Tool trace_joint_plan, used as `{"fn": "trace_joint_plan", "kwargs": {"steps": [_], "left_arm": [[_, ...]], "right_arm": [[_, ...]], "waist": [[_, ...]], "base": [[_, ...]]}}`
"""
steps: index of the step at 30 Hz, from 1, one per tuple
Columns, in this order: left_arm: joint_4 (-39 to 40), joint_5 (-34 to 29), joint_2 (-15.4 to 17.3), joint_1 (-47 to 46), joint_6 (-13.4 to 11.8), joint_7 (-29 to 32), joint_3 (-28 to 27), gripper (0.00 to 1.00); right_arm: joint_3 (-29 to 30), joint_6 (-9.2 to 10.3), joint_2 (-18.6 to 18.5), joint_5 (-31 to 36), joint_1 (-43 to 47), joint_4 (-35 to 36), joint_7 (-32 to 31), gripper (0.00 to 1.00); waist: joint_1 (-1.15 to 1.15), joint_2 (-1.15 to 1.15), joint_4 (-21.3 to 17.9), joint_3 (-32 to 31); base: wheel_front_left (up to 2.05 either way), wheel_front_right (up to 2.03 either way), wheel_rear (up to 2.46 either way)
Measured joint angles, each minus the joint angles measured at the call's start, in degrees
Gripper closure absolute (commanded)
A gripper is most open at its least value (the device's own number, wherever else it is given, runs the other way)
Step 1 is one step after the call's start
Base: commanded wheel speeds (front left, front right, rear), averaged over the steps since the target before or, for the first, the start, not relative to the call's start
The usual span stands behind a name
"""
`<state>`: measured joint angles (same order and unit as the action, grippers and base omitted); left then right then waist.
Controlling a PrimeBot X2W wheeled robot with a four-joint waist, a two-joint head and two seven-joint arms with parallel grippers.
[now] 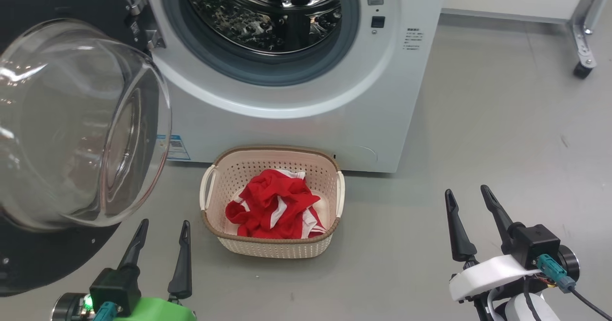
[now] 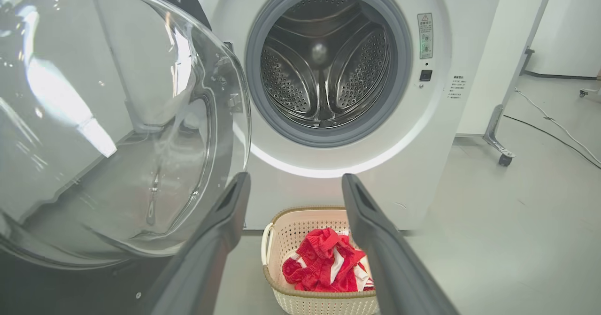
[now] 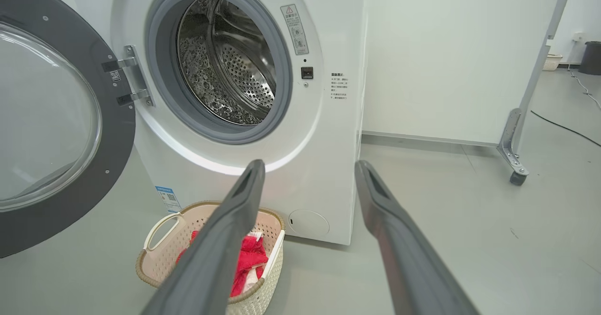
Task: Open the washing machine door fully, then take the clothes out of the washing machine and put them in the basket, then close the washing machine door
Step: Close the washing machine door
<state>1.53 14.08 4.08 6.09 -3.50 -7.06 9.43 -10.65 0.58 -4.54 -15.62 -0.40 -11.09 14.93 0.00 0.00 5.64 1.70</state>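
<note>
Clothes [image 1: 275, 208] sit in basket [image 1: 275, 250], near the washing machine [image 1: 306, 125] front; drum looks empty. Washing machine door [image 1: 71, 125] hangs open on the left. Left gripper [image 1: 164, 222] and right gripper [image 1: 466, 190] are empty, jaws wide. I'd hook the door rim's near edge with the left and swing it right until it latches.

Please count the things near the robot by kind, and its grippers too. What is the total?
washing machine: 1
washing machine door: 1
basket: 1
pile of red clothes: 1
grippers: 2, left gripper and right gripper
Total: 6
</note>
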Motion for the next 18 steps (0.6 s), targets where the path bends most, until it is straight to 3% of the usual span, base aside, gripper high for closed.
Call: {"fn": "trace_joint_plan", "kwargs": {"steps": [18], "left_arm": [[0.32, 0.01, -0.03, 0.04, -1.33, -0.07, -1.71, 0.0]], "right_arm": [[-1.15, -1.1, 0.07, 0.64, 0.03, -0.23, 0.0, 0.0]], "waist": [[0.0, 0.0, 13.57, -0.35]], "base": [[0.0, 0.0, 0.0]]}}
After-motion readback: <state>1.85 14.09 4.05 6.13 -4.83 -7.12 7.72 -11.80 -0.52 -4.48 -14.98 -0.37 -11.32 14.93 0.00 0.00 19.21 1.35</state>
